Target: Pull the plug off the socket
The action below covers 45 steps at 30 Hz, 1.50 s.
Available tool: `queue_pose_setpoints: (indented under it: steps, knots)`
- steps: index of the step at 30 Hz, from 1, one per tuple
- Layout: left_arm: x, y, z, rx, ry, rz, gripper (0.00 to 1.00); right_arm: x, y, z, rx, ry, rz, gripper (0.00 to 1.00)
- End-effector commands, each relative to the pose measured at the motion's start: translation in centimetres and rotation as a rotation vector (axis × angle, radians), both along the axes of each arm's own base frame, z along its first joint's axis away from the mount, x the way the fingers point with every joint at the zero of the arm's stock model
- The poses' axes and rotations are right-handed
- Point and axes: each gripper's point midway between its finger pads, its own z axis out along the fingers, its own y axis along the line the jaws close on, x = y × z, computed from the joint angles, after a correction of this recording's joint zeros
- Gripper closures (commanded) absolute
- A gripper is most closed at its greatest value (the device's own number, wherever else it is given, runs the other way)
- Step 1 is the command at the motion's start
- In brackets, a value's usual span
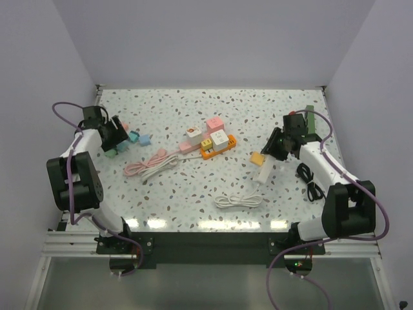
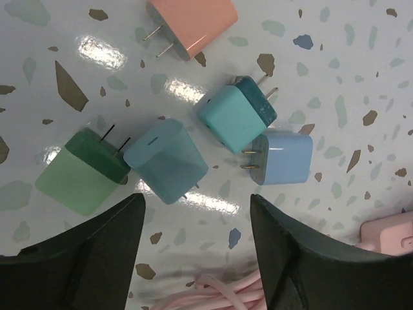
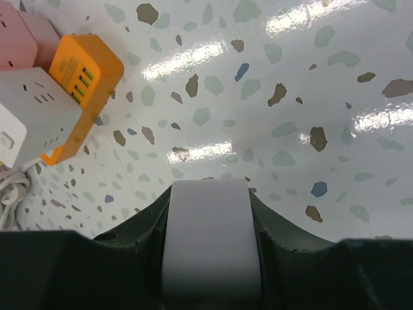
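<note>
The white socket strip was apart from the orange socket block (image 3: 84,71) and sat well off on the right arm's side of it. Its long side ran along the fingers. The right gripper (image 3: 210,203) was squeezed tight on the strip's two sides. The left gripper (image 2: 197,239) hung with its fingers apart, far on the other side of the block, over loose coloured chargers (image 2: 235,116)

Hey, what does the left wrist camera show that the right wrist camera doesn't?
Only the left wrist: the open left claw over loose chargers, among them a salmon charger, a green charger and a blue charger, plus a pink cable. Only the right wrist: the right claw gripping a white socket strip, and an orange socket block. Both: the speckled tabletop.
</note>
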Motion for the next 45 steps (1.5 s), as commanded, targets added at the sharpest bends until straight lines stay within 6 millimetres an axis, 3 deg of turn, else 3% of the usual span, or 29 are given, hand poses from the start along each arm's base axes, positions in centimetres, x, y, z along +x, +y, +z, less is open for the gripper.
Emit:
queue_pose_setpoints:
  steps: [1, 5, 8, 11, 12, 13, 14, 16, 17, 20, 21, 23, 29, 36, 39, 40, 44, 45]
  knots:
    - [0.2, 1.3, 0.2, 0.045, -0.009, 0.026, 0.27, 1.1, 1.4, 2.3, 0.068, -0.050, 0.054, 1.00]
    - [-0.1, 0.7, 2.0, 0.027, -0.059, 0.024, 0.15, 1.2, 2.1, 2.7, 0.095, -0.058, 0.084, 1.00]
    - [0.3, -3.3, 6.1, 0.002, -0.177, -0.095, 0.09, 1.2, 3.0, 3.0, 0.134, -0.054, 0.126, 1.00]
    - [-0.4, -13.5, 9.7, -0.109, -0.296, -0.378, 0.05, 1.1, 3.9, 2.9, 0.169, -0.048, 0.163, 1.00]
    - [-1.5, -18.7, 10.8, -0.156, -0.320, -0.509, 0.05, 1.1, 4.7, 3.0, 0.187, -0.051, 0.191, 1.00]
    - [-2.4, -21.5, 11.6, -0.206, -0.341, -0.590, 0.05, 1.0, 5.0, 3.0, 0.193, -0.041, 0.207, 1.00]
    - [-3.7, -26.3, 12.9, -0.270, -0.400, -0.704, 0.04, 0.8, 5.5, 2.7, 0.200, -0.031, 0.234, 1.00]
    - [-5.6, -30.8, 13.7, -0.355, -0.425, -0.820, 0.02, 0.3, 6.8, 2.8, 0.218, -0.018, 0.283, 1.00]
    - [-6.9, -34.2, 14.8, -0.399, -0.466, -0.905, 0.02, 0.2, 7.3, 2.6, 0.217, -0.010, 0.302, 1.00]
    - [-8.8, -39.4, 15.2, -0.484, -0.467, -1.041, 0.01, -0.5, 9.1, 2.5, 0.226, -0.005, 0.334, 1.00]
    - [-8.8, -40.4, 13.9, -0.485, -0.428, -1.050, 0.01, -0.6, 9.4, 2.5, 0.232, -0.002, 0.337, 1.00]
    - [-9.4, -42.4, 14.2, -0.500, -0.431, -1.090, 0.00, -0.7, 9.9, 2.5, 0.237, -0.004, 0.331, 1.00]
    - [-10.7, -45.8, 12.9, -0.529, -0.364, -1.150, 0.01, -1.2, 10.1, 2.6, 0.235, -0.012, 0.326, 1.00]
    - [-12.4, -48.2, 11.2, -0.578, -0.307, -1.188, 0.17, -1.2, 10.5, 3.1, 0.251, -0.025, 0.335, 1.00]
    - [-13.2, -49.2, 10.4, -0.587, -0.274, -1.211, 0.27, -1.1, 10.6, 3.3, 0.253, -0.035, 0.331, 1.00]
    - [-13.2, -49.3, 10.4, -0.585, -0.268, -1.216, 0.37, -1.0, 10.6, 3.4, 0.252, -0.038, 0.327, 1.00]
    - [-13.8, -49.0, 8.7, -0.571, -0.205, -1.213, 0.58, -0.6, 10.5, 3.8, 0.249, -0.057, 0.316, 1.00]
    - [-13.7, -48.9, 8.5, -0.559, -0.204, -1.206, 0.70, -0.6, 10.6, 3.8, 0.253, -0.056, 0.317, 1.00]
